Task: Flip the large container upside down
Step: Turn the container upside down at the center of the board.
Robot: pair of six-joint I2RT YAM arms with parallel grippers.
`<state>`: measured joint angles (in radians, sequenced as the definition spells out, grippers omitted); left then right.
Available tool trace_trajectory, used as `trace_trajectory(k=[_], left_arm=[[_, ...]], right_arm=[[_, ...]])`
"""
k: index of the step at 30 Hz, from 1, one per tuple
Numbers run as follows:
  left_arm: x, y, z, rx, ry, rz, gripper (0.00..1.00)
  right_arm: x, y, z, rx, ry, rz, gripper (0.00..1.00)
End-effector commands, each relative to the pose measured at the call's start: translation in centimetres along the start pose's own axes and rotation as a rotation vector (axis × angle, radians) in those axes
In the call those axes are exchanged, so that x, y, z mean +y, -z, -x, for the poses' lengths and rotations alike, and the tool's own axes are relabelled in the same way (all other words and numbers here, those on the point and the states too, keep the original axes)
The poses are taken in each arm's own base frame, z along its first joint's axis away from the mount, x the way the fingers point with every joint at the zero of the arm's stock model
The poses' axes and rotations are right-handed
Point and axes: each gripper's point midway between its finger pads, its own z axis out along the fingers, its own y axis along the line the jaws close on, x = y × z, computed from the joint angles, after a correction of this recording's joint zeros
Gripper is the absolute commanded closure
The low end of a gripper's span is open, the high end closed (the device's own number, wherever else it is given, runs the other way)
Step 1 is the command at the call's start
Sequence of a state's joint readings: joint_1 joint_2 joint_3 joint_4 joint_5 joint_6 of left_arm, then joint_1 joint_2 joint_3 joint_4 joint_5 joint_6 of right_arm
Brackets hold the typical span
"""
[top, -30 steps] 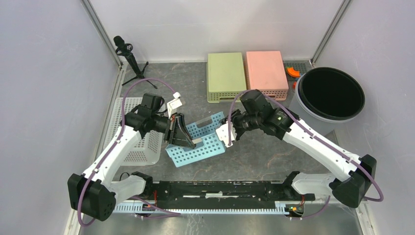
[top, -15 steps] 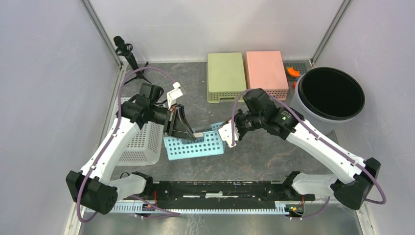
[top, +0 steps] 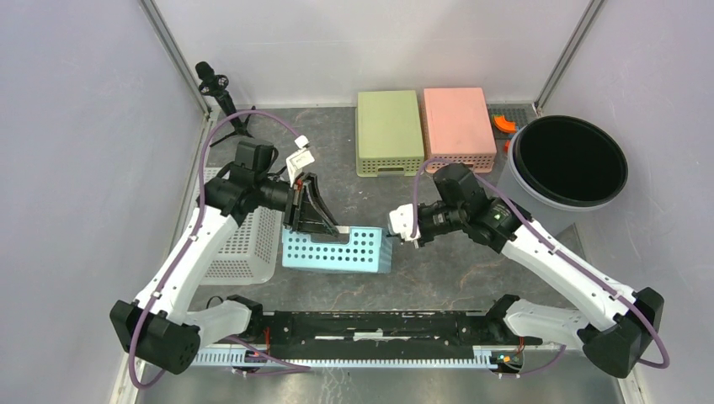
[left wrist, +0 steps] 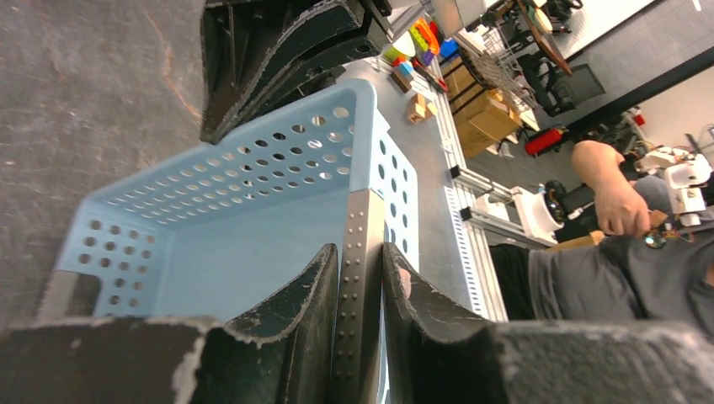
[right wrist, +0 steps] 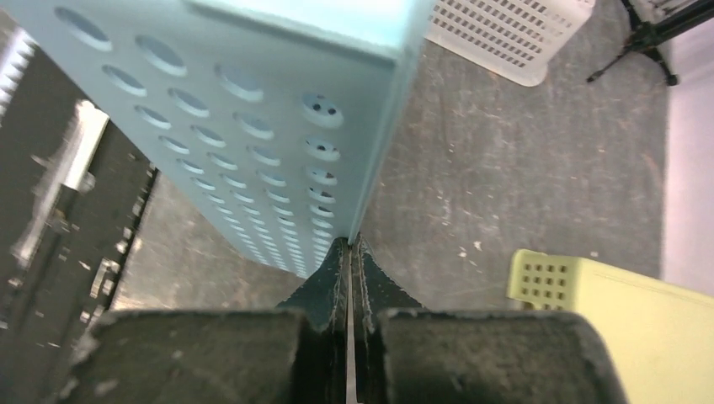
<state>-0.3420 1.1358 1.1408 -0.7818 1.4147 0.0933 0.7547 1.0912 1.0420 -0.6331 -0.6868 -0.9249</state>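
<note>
The large container (top: pixel 341 250) is a light blue perforated basket standing on one long side, its opening facing the back of the table. My left gripper (top: pixel 335 231) is slightly open around its upper wall. In the left wrist view the grey dotted rim (left wrist: pixel 360 278) sits between both fingers, with the blue inside (left wrist: pixel 227 227) to the left. My right gripper (top: pixel 401 238) is shut with nothing between its fingers. Its tips (right wrist: pixel 349 242) meet the basket's right corner edge (right wrist: pixel 383 168).
Green (top: pixel 388 130) and pink (top: pixel 458 124) baskets lie upside down at the back. A grey bin with a black inside (top: pixel 569 160) stands at the back right, and a white basket (top: pixel 240 244) at the left, under my left arm. A small tripod (top: pixel 223 97) stands at the back left.
The blue basket has swung from lying tilted and flat to standing on its side. My left gripper lifted its rim, and my right gripper shut and moved a little toward the front.
</note>
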Motion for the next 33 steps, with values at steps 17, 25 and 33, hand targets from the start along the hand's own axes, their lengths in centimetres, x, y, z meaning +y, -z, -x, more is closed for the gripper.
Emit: trace_trajectory(k=[17, 25, 33], left_arm=[[4.9, 0.5, 2.8, -0.053, -0.069, 0.238, 0.61], [6.2, 0.8, 3.7, -0.061, -0.103, 0.297, 0.54], [7.0, 1.2, 4.9, -0.078, -0.148, 0.343, 0.43]], right_arm=[[-1.5, -0.6, 1.1, -0.38, -0.527, -0.006, 1.0], [-2.3, -0.7, -1.2, -0.356, -0.599, -0.028, 1.0], [-2.2, -0.8, -2.6, -0.347, -0.621, -0.027, 1.0]])
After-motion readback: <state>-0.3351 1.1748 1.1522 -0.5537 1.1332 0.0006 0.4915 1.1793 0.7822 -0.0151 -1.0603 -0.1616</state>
